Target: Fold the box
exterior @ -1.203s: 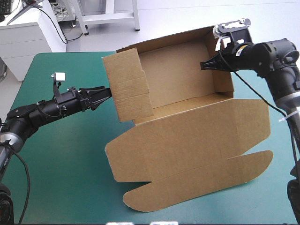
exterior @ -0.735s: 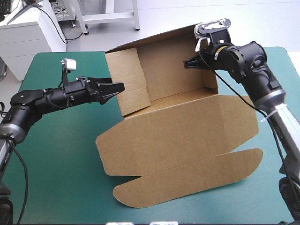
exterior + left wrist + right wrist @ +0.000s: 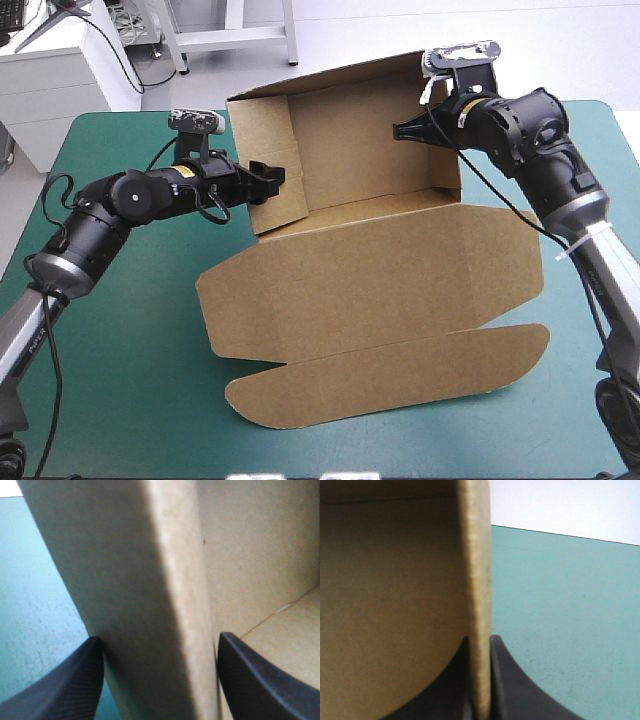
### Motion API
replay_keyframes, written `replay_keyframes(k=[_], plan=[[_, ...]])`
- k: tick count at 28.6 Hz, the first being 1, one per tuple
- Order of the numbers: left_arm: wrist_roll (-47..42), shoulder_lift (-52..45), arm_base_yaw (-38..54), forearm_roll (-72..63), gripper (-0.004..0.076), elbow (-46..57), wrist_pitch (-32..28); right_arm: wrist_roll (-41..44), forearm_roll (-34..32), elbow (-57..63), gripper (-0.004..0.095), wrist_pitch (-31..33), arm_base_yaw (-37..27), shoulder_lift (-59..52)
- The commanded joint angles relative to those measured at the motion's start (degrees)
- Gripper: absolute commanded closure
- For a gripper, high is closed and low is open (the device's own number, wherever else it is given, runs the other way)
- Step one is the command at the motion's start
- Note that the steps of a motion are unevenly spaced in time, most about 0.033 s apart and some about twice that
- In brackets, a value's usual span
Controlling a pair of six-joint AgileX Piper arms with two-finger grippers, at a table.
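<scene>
Straddling the left wall while the right side is pinned

From across the table, the left gripper [image 3: 268, 178] has come forward from where it pointed at the outside of the brown box [image 3: 380, 290] just before. Its black fingers [image 3: 75, 680] now stand apart, one on each side of the left side wall [image 3: 150, 605], not yet pinching it. The right gripper [image 3: 400, 131] stays clamped on the right side wall [image 3: 477, 580], its fingers nearly together with the board between them. The box is held up, tilted, above the teal-green cover [image 3: 140, 330], and has shifted a little toward the table's left edge. Its back and side walls are up and its lid [image 3: 390, 375] extends toward the near edge. I'd judge the left wall is next to be gripped and tucked.
</scene>
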Motion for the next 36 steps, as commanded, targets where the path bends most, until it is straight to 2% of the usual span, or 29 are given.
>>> replay_keyframes(k=[1,4,8,11,13,18,23,27,36], plan=[[-6.47,-2.26,-1.77,2.2,0.0314,-3.09,-3.97,1.97,5.06,-1.63,0.0914,-4.44,0.33,-2.41],[-6.57,-2.26,-1.77,2.42,0.0391,-3.37,-4.27,1.97,6.12,-1.63,0.0922,-1.85,0.33,-1.95],[-6.45,-2.26,-1.77,2.45,0.0566,-3.46,-3.59,1.71,7.02,-1.21,0.0922,1.21,0.33,-0.67],[-6.45,-2.16,-1.77,3.52,0.0645,-3.46,-2.26,0.91,7.67,-0.41,0.0922,3.4,0.33,0.64],[-6.45,-2.06,-1.77,3.96,0.067,-3.46,-1.68,0.91,7.89,-0.38,0.0922,5.62,0.33,1.96],[-6.45,-1.53,-1.77,7.16,0.0712,-3.46,2.19,-1.05,10.35,-0.38,0.0922,9.87,0.33,5.78],[-6.45,2.56,-1.77,11.25,0.0713,-3.46,9.88,-3.6,14.65,-0.38,0.0922,12.02,0.33,9.24],[-6.45,6.71,-1.77,11.81,0.0713,-3.46,14.36,-3.98,15.33,-0.38,0.0922,13.39,0.33,10.76],[-7.12,13.82,-1.77,11.01,0.0713,-3.46,16.05,-4.02,15.17,-0.38,0.0922,15.17,0.23,14.7]])
